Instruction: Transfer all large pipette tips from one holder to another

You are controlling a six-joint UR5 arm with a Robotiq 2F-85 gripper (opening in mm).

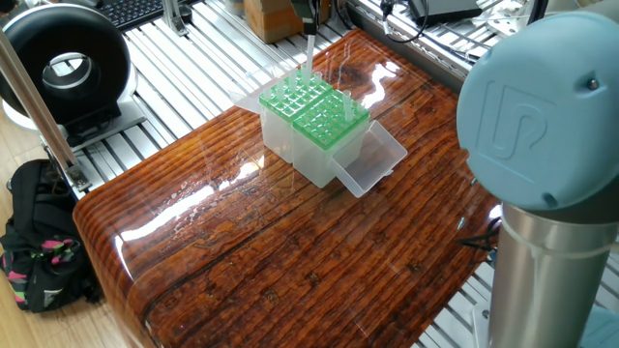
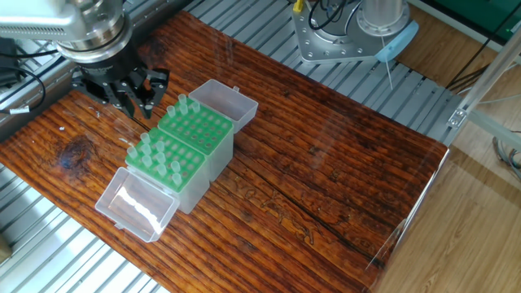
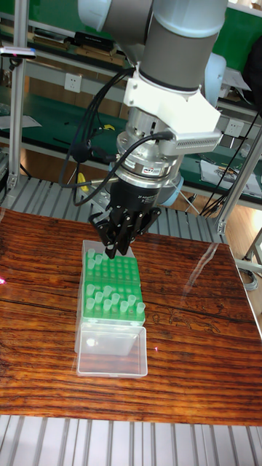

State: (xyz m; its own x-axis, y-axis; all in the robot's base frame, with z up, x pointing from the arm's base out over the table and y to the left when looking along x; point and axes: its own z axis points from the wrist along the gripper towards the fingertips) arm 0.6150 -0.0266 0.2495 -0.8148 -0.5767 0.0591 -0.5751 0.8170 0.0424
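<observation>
Glossy brown wood grain covers your surface, which sits on a bed of ribbed aluminium rails. Your tips stand upright in two green racks set side by side and touching near the middle of it: most fill the rack next to the open clear lid, and a few stand along the far edge of the other rack, whose own clear lid lies open on the opposite side. In the tall view the tips cluster in the half nearest the front lid, with a couple more at the back left corner. In one fixed view a single tip appears upright above the far rack, its upper end at your tool's fingertips. Your tool hovers just beside and above the racks' far corner; in the tall view it sits right over the back left holes. Its dark fingers point down and lie close together, but you cannot tell from these views whether they are clamped on that tip. A black round fan stands off the surface, with a dark bag on the floor below it.
</observation>
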